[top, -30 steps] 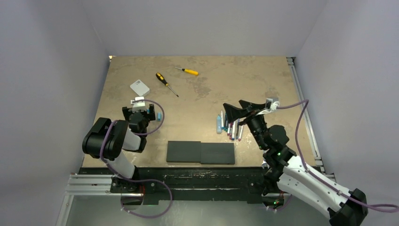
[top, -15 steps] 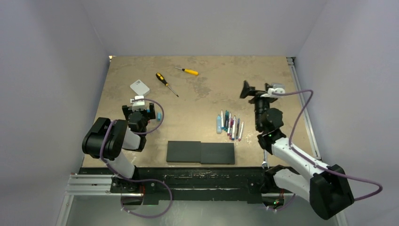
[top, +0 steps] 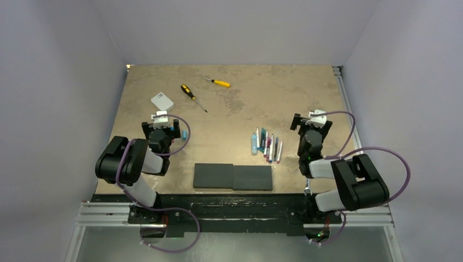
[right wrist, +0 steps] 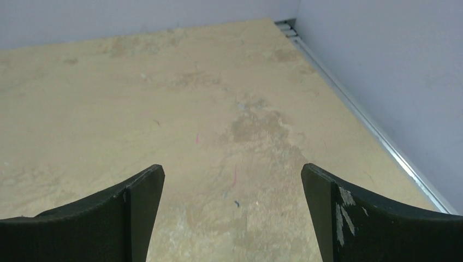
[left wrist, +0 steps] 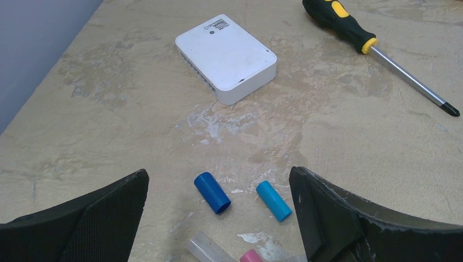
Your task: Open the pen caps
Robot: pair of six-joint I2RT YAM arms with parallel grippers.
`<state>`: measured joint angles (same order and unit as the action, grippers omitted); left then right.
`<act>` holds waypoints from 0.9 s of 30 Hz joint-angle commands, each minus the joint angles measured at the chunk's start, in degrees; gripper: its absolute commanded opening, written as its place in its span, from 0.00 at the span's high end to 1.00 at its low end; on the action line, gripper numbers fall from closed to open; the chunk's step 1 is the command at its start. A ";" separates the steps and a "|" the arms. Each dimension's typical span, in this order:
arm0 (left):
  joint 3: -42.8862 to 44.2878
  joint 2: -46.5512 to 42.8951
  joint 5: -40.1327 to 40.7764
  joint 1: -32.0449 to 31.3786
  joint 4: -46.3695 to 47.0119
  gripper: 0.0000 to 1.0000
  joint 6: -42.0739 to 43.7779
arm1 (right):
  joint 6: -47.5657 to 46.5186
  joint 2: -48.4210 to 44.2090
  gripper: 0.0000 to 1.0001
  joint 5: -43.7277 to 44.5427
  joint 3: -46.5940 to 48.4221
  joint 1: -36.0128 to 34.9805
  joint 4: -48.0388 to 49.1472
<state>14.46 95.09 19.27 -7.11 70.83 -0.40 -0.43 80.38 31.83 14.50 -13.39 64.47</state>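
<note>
Several thin marker pens (top: 266, 144) lie side by side on the table, right of centre. Loose caps lie on the table between my left gripper's fingers: a blue cap (left wrist: 212, 192), a light blue cap (left wrist: 273, 200), a pink cap (left wrist: 251, 256) and a clear one (left wrist: 205, 248) at the view's bottom edge. A light blue cap (top: 186, 134) also shows in the top view. My left gripper (top: 161, 126) is open and empty, low over the caps (left wrist: 218, 176). My right gripper (top: 309, 121) is open and empty (right wrist: 232, 170), right of the pens, over bare table.
A white box (top: 162, 101) (left wrist: 226, 57) and a black-and-yellow screwdriver (top: 193, 96) (left wrist: 371, 46) lie beyond the left gripper. A yellow screwdriver (top: 218, 82) lies at the back. Two flat black blocks (top: 233, 177) sit near the front. A metal rail (right wrist: 371, 125) and wall border the right.
My right arm has drawn back from over the pens to the right and folded down near its base, gripper open. The left arm has not moved.
</note>
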 commanded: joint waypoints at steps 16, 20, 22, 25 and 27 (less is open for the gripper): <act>1.01 0.01 -0.81 0.43 2.32 0.01 -0.83 | 5.27 8.37 0.01 -13.91 -1.29 9.13 21.88; 1.01 0.01 -0.81 0.39 2.32 0.01 -0.82 | 5.67 9.09 0.01 -11.73 0.44 9.15 20.11; 0.96 0.01 -0.81 0.43 2.35 0.01 -0.82 | 3.19 9.87 0.01 -10.29 0.01 9.05 23.89; 0.99 0.01 -0.81 0.43 2.32 0.01 -0.79 | 3.80 9.55 0.01 -10.81 0.02 9.05 23.24; 1.00 -0.02 -0.81 0.41 2.31 0.01 -0.78 | 3.30 9.61 0.01 -10.84 0.00 9.05 23.22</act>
<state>14.48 95.09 19.25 -7.11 70.83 -0.38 3.99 90.02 20.67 13.91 -4.43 83.64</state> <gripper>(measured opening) 0.993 0.987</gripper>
